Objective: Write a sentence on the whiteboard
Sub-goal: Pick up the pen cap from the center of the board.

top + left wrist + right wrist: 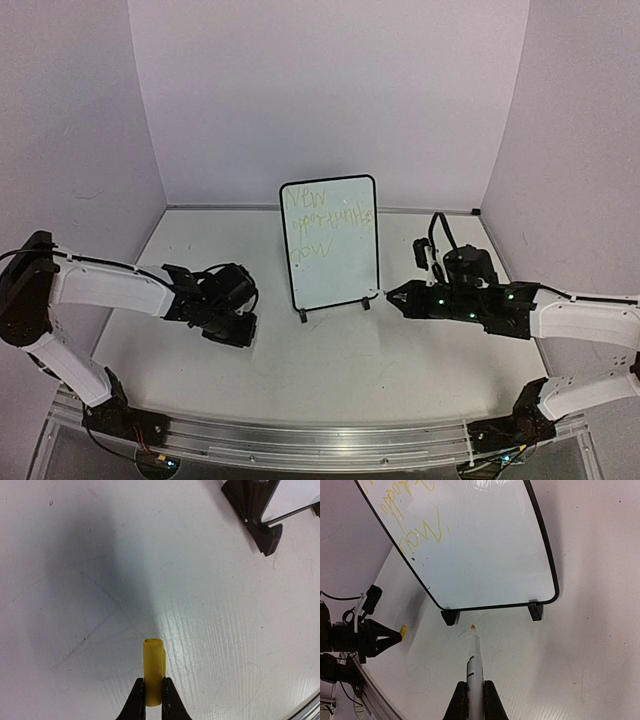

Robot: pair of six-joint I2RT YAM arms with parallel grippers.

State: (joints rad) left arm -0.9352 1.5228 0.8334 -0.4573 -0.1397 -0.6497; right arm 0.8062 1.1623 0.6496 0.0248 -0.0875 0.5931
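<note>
White tabletop (330, 390), walled on three sides. At its centre, upright, black-framed whiteboard (335, 280), well apart from the left arm but close to the right. Across its upper half, the sentence (330, 220): three faint yellow-green lines, top one possibly "NEW". Reaching in low, right end effector (475, 686) pinching a white marker (474, 662); left end effector (153, 682) pinching a yellow cap (153, 657).

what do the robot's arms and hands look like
Two slim arms, left arm and right arm, with white shells and black joints. Each ends in a black hand, the left hand and right hand, with two pointed fingers. Small green lights and a looping black cable sit near the right wrist.
</note>
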